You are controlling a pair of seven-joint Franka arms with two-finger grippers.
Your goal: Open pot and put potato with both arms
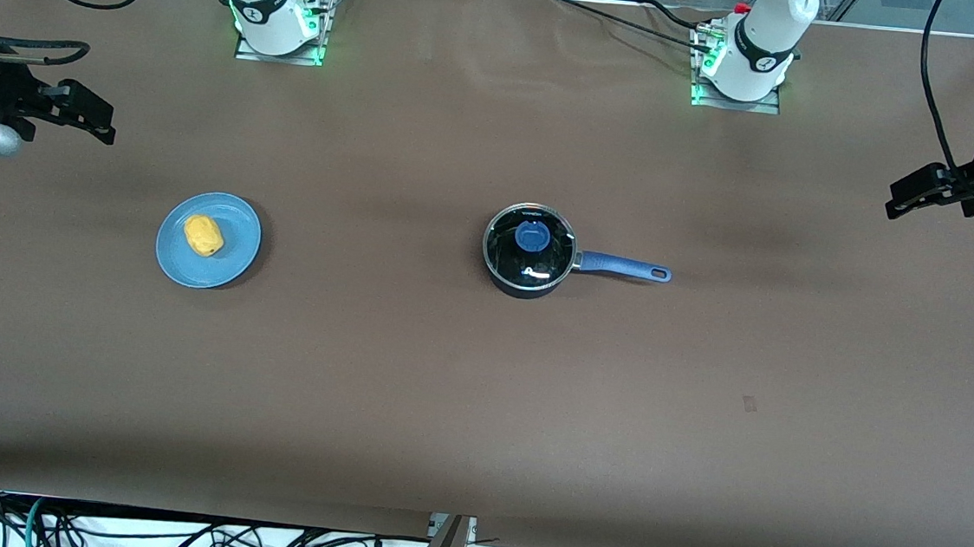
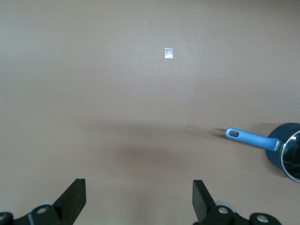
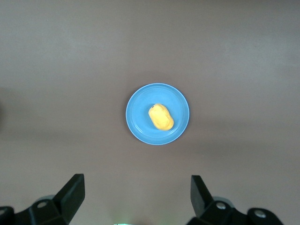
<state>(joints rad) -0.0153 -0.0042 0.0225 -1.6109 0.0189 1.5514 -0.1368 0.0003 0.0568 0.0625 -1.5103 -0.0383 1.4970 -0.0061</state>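
The black pot [image 1: 531, 264] stands mid-table with its glass lid and blue knob [image 1: 532, 236] on; its blue handle [image 1: 622, 267] points toward the left arm's end. The yellow potato [image 1: 204, 235] lies on a light-blue plate [image 1: 236, 264] toward the right arm's end. My left gripper [image 1: 897, 200] is open and empty, high over the table at the left arm's end; its wrist view shows its gripper [image 2: 139, 199] and the pot's edge [image 2: 287, 151]. My right gripper [image 1: 103, 123] is open and empty over the right arm's end; its wrist view shows its gripper [image 3: 137, 197], the potato [image 3: 161, 116] and the plate [image 3: 138, 123].
A small grey tape mark [image 1: 750, 404] lies on the brown table cover nearer the front camera than the pot's handle; it also shows in the left wrist view [image 2: 169, 53]. Cables run along the table's edges.
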